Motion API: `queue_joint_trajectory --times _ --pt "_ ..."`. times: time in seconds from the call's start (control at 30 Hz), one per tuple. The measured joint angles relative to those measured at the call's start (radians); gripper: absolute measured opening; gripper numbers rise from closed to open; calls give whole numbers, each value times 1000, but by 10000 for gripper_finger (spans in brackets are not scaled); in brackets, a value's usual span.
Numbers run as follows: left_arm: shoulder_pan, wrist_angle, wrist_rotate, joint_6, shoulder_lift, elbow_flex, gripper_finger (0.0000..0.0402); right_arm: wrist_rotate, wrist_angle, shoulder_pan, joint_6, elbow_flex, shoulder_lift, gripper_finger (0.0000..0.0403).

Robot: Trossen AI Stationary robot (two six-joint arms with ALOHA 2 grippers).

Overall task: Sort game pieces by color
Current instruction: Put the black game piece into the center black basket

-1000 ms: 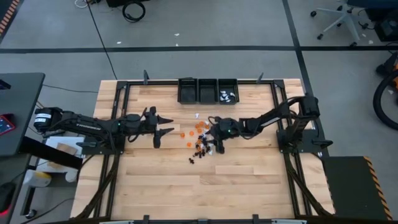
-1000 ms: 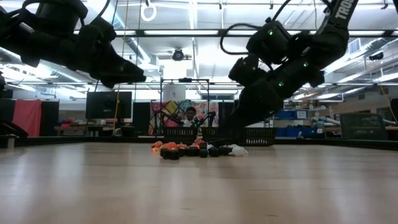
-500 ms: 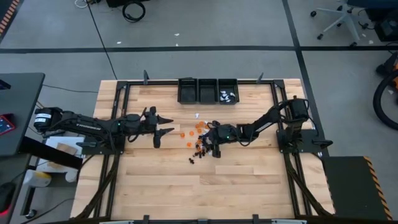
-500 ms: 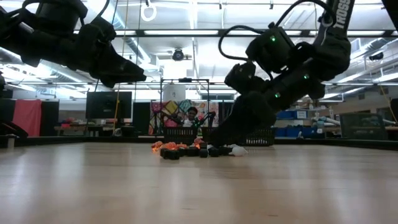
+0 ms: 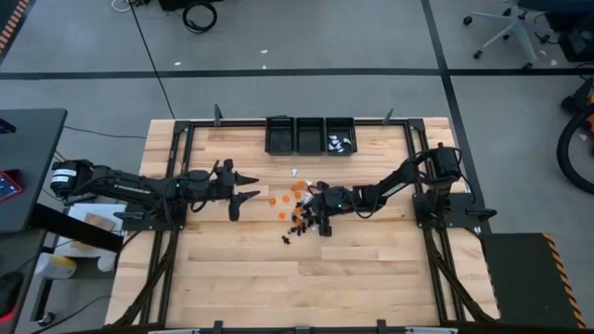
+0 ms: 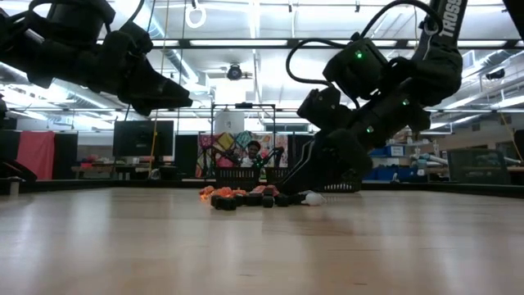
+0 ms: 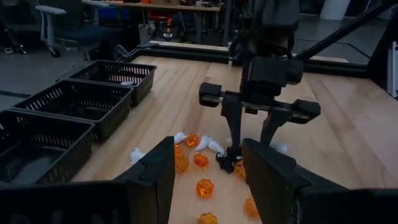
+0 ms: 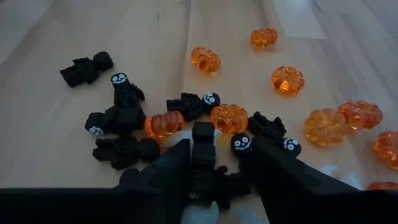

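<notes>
The game pieces lie in a loose pile (image 5: 297,206) at mid-table: orange pumpkins (image 8: 229,116), black skeleton figures (image 8: 124,115) and a few white ones (image 7: 205,143). My right gripper (image 5: 314,211) is open and tipped down into the pile's right side. Its fingers stand on either side of a black piece (image 8: 202,142), with a white piece (image 8: 202,216) farther back between them. My left gripper (image 5: 249,186) is open and hovers above the table, left of the pile. One white piece (image 5: 294,172) lies alone toward the far edge. My right gripper (image 7: 249,146) comes at the pile slanting down from the table's right. Its open fingers (image 8: 163,169) flank the black piece (image 8: 202,155), which lies on the table. Whether the fingers touch that piece, I cannot tell.
Three black mesh bins (image 5: 309,135) stand in a row at the far edge; the right one holds white pieces (image 5: 340,142). The bins (image 7: 68,102) also show in the left wrist view. Bare wood lies near the pile's near side. A person sits far behind the table (image 6: 250,152).
My right gripper has come down and a little toward the table's near edge, until its fingertips reach the pile at the table top. Its arm has folded lower. My left gripper has kept still.
</notes>
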Motion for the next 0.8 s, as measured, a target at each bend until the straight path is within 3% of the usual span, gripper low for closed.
queue_joint_trajectory --times 0.47,0.67,0.8 --pt "0 -24 0 -48 0 0 167 34 -21 -7 4 4 -21 68" --pt "0 -30 0 -52 0 0 167 83 -67 -37 -6 65 -87 55" --pt "0 -33 0 -61 0 0 167 176 -142 -92 -28 129 -96 55"
